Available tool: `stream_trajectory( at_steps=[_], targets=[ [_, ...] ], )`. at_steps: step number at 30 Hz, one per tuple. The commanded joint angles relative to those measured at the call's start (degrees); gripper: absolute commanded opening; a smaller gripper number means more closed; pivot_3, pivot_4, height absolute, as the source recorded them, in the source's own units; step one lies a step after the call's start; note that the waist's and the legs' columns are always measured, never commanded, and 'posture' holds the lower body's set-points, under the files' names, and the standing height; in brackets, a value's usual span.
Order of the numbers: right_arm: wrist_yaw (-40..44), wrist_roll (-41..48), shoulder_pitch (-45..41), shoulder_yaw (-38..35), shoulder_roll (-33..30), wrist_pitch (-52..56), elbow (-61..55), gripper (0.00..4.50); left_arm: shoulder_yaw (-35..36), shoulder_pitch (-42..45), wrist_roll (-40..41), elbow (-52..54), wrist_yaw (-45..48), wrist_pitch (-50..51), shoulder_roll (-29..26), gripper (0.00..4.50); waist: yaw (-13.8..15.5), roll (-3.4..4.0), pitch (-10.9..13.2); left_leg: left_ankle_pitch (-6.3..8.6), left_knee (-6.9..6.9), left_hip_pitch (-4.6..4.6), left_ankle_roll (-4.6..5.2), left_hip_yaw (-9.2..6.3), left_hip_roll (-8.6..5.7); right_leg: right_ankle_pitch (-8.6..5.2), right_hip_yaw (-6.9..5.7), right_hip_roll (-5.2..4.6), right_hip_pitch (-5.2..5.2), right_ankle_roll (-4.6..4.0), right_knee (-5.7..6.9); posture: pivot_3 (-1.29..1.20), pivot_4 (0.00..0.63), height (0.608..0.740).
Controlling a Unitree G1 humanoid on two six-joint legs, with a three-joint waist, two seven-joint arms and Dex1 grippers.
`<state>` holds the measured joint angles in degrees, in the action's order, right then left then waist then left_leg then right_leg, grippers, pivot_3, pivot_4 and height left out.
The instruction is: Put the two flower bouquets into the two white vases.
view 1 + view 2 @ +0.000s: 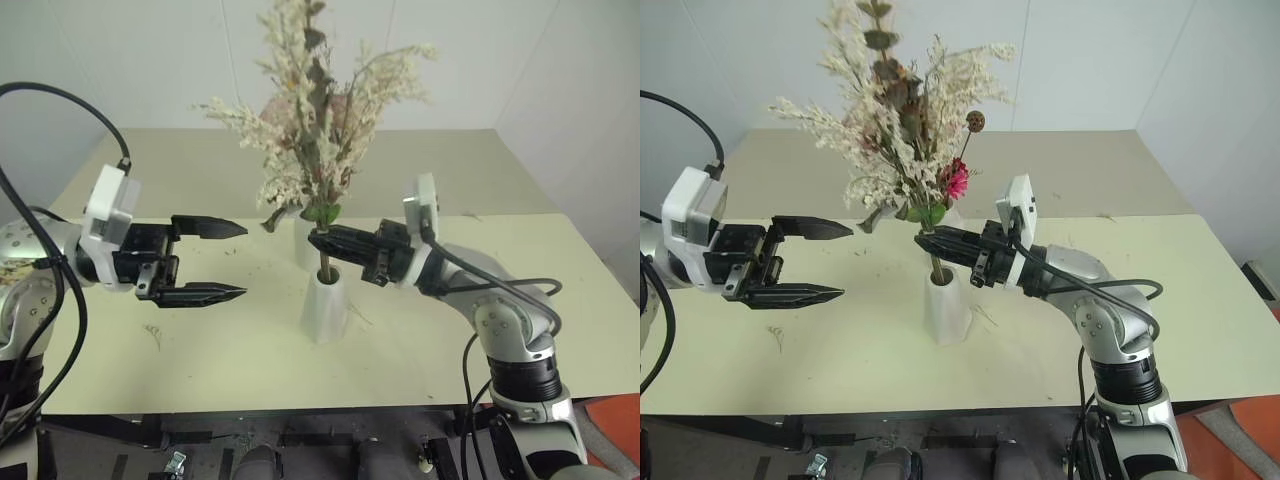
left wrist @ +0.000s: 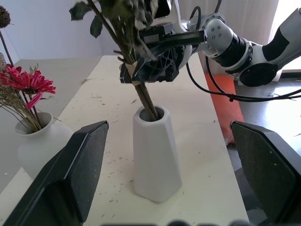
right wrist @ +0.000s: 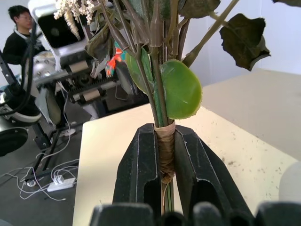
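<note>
The cone-shaped white vase point(image 1: 325, 305) stands at mid-table. The bushy cream-white and green bouquet point(image 1: 310, 130) rises above it, its stems point(image 2: 146, 101) reaching into the vase mouth. My right gripper point(image 1: 318, 240) is shut on the taped stem bundle point(image 3: 164, 141) just above the vase. Behind stands the rounded white vase point(image 2: 37, 148) holding the slim bouquet with the pink bloom point(image 1: 956, 180) and brown seed ball point(image 1: 975, 121). My left gripper point(image 1: 244, 261) hovers open to the left of the cone vase, its fingers point(image 2: 70, 174) on either side of it at a distance, holding nothing.
The tan table point(image 1: 200, 350) is sprinkled with small plant bits. Its front edge runs close below the vases. A person point(image 3: 19, 28) sits beside equipment beyond the table in the right wrist view.
</note>
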<state>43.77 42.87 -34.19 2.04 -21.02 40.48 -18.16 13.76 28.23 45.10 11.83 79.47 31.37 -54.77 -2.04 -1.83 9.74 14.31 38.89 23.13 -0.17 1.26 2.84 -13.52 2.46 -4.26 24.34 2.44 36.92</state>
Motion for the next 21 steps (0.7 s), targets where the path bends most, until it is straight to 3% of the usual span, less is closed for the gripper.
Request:
stream_trajectory(
  at_steps=[1,7,10,21],
  targets=[
    [0.91,-0.95,0.76,0.0,-0.79,-2.43,-2.47,1.75,0.05,1.5,0.36,0.16,0.31,-0.58,-0.13,4.5,0.0,0.0,0.0,0.0,0.0,-0.01,0.0,0.0,0.0,0.0,0.0,0.0,0.0,0.0,0.0,0.0,0.15,0.74],
    [3.65,-1.46,4.19,-1.54,-4.75,-3.11,-4.7,3.71,-0.86,2.21,0.28,-0.49,0.71,-0.61,0.0,4.5,0.05,0.0,0.0,0.0,0.0,0.0,0.0,0.0,0.0,0.0,0.0,0.0,0.0,0.0,-0.01,0.0,0.15,0.74],
    [4.98,-0.77,6.8,-4.1,-8.47,-2.89,-5.83,4.45,-1.06,2.36,0.21,-0.7,1.03,-0.65,-0.03,4.5,0.37,0.0,0.0,0.0,0.0,-0.01,0.0,0.0,0.0,0.0,0.0,0.0,-0.02,0.0,-0.02,0.0,0.15,0.74],
    [11.64,-0.84,16.96,-17.63,-25.36,-3.76,-5.57,4.45,-0.33,0.42,-0.4,-0.78,0.56,-1.44,0.61,4.5,1.29,-0.02,0.0,0.0,0.0,-0.03,0.0,0.01,-0.01,-0.01,0.0,0.0,-0.07,0.0,-0.07,0.0,0.15,0.74]
  ],
)
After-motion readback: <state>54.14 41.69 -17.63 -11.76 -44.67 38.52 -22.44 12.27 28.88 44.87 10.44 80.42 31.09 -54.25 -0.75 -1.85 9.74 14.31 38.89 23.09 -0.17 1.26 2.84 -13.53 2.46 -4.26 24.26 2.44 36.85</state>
